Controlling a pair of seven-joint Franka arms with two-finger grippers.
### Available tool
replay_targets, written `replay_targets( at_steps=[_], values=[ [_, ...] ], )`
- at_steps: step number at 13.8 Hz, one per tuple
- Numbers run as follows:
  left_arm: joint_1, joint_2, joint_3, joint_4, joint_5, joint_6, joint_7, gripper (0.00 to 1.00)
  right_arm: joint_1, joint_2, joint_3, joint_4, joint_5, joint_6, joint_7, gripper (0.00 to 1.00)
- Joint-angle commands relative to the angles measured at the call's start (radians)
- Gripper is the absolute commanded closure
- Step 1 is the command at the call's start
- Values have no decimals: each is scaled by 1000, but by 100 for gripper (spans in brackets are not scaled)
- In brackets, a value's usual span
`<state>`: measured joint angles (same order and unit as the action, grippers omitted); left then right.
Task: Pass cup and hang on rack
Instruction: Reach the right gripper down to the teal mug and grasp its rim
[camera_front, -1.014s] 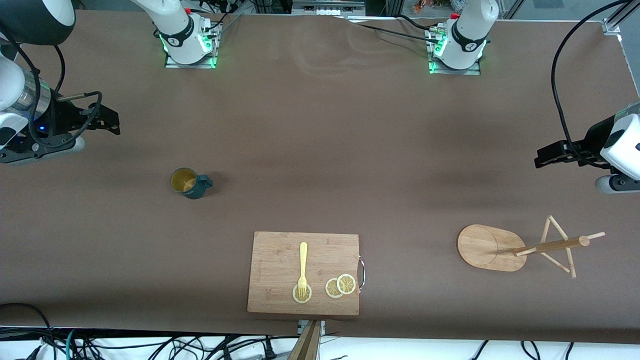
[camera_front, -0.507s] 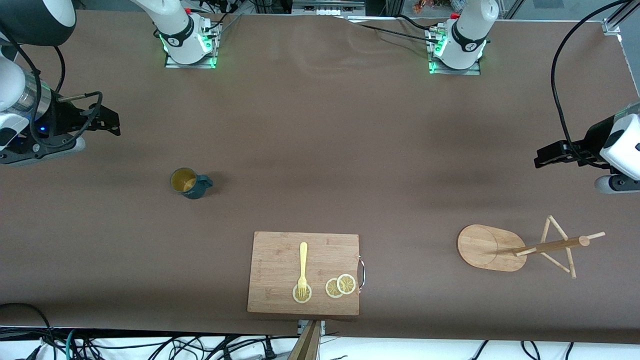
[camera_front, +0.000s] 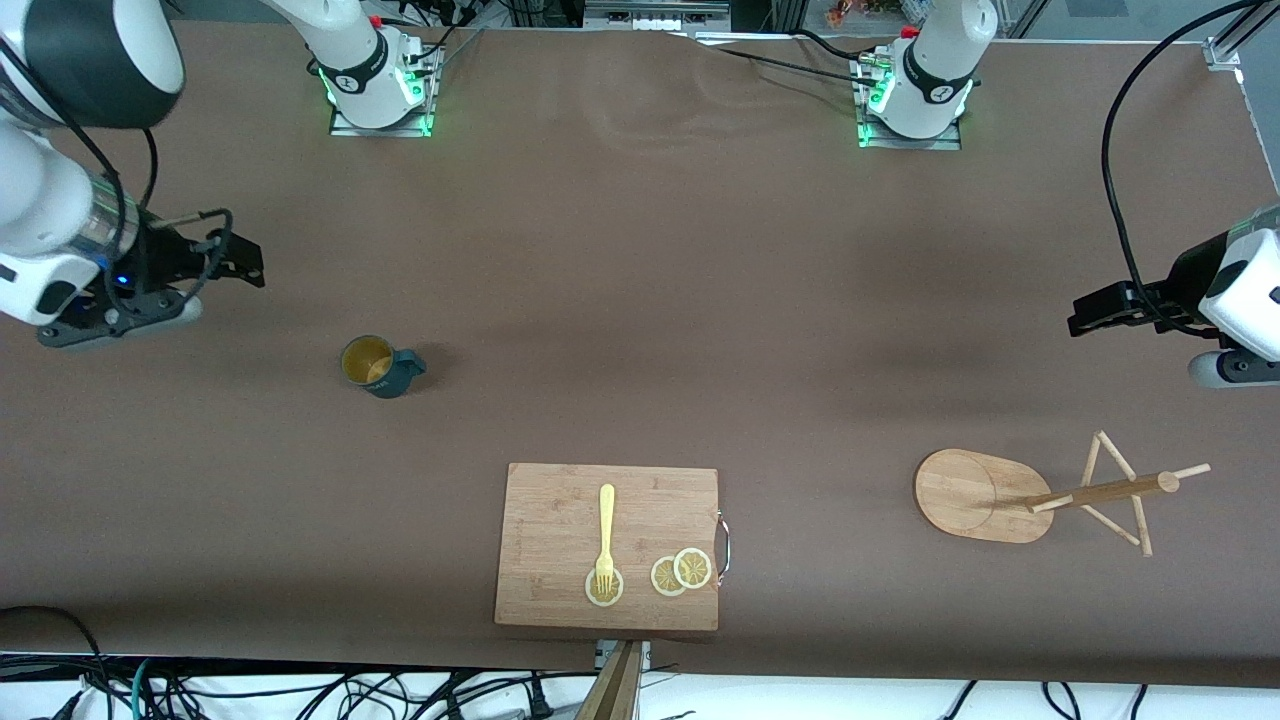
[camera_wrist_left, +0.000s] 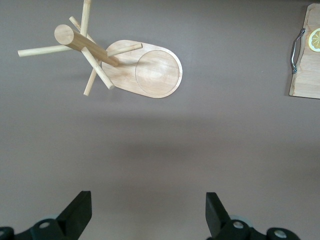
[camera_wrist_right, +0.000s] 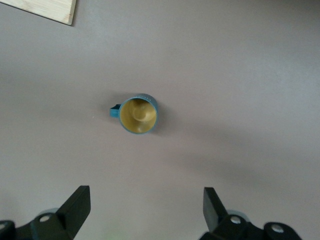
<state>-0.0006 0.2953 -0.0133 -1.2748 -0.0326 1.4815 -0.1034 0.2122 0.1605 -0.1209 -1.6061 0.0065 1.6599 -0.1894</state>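
The dark teal cup (camera_front: 379, 366) stands upright on the brown table toward the right arm's end, its yellowish inside showing; it also shows in the right wrist view (camera_wrist_right: 138, 113). My right gripper (camera_front: 243, 265) is open and empty, in the air over bare table beside the cup. The wooden rack (camera_front: 1050, 493) stands toward the left arm's end with its oval base, pole and pegs; it also shows in the left wrist view (camera_wrist_left: 120, 62). My left gripper (camera_front: 1085, 312) is open and empty, in the air over bare table beside the rack.
A rectangular wooden cutting board (camera_front: 560, 520) lies near the table's front edge, with a yellow fork (camera_front: 605, 537) and lemon slices (camera_front: 681, 571) on it. Its metal handle shows in the left wrist view (camera_wrist_left: 296, 50). Cables hang by the left arm.
My right gripper has moved a little toward the cup and the table's middle. The left arm, the cup and the rack have not moved.
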Motion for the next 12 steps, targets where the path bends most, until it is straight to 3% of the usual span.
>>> replay_targets(
  at_steps=[1,9,12],
  values=[
    [5,18,7,34,-23,-15,16,0,-1,9,1,-104,17,111,-15,0],
    [17,33,10,31,-21,-17,16,0,10,260,3,-186,17,404,-5,2],
    [17,4,10,8,-18,-17,21,0,9,286,3,-242,17,477,-5,5]
  ],
)
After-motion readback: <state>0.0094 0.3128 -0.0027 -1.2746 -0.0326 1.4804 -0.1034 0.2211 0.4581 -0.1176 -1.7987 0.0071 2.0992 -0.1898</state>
